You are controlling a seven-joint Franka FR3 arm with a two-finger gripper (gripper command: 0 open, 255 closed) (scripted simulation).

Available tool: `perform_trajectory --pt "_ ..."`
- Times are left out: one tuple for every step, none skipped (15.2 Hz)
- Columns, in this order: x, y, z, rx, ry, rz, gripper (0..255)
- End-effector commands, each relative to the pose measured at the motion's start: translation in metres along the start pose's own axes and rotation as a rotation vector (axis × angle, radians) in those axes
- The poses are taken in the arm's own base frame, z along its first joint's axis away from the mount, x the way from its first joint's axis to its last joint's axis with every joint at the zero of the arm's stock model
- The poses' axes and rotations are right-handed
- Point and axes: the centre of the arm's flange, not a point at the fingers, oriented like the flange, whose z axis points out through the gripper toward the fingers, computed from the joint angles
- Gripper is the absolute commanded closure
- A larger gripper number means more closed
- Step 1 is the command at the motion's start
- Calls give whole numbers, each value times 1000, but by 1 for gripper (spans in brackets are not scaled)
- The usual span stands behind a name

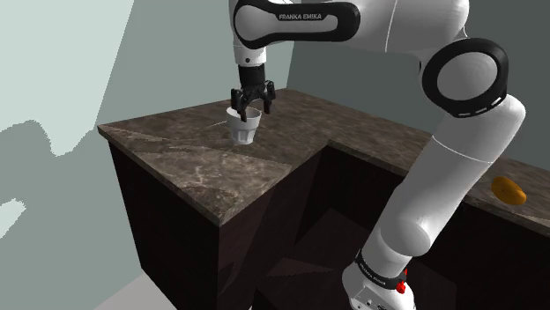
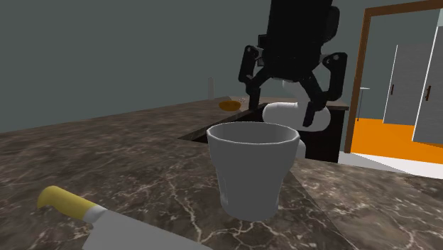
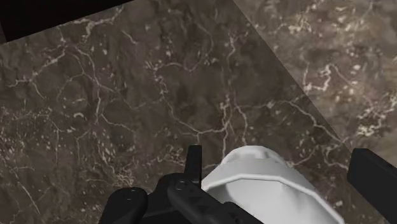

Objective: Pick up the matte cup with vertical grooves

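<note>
The gripper [image 1: 252,107] hangs wide open just above the upright white cup [image 1: 244,131] near the counter's [image 1: 194,167] far edge, holding nothing, its fingers apparently spread to straddle the rim.

The arm [image 1: 441,176] was built of smooth, rounded white shells, broken at the joints by dark ring-shaped bands [image 1: 464,81]. One black band high on the arm carried the lettering FRANKA EMIKA [image 1: 302,16] in white capitals, and the base [image 1: 379,284] showed a thin dark ring and a small red spot [image 1: 401,286]. The gripper [image 1: 253,109] was black all over, a blocky body ending in two angular, linked fingers [image 2: 248,67].
</note>
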Motion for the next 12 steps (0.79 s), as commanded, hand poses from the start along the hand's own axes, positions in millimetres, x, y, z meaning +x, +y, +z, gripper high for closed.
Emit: perform_trajectory --pt "20 -15 -6 -9 8 4 0" --pt "30 -22 -9 -13 12 6 0" --pt "41 -29 -12 -18 16 7 0" --pt "51 -36 -15 -22 20 9 0" --pt "62 -44 -18 -27 24 11 0" --pt "71 -50 -21 -31 28 12 0" --pt "72 -51 -16 -31 28 12 0" --pt "72 -52 -10 -31 28 12 0" --pt "73 -53 -5 -31 28 12 0" --pt "73 -54 0 -31 28 12 0" --pt "74 -55 5 -31 28 12 0" --pt "74 -56 10 -31 28 12 0"
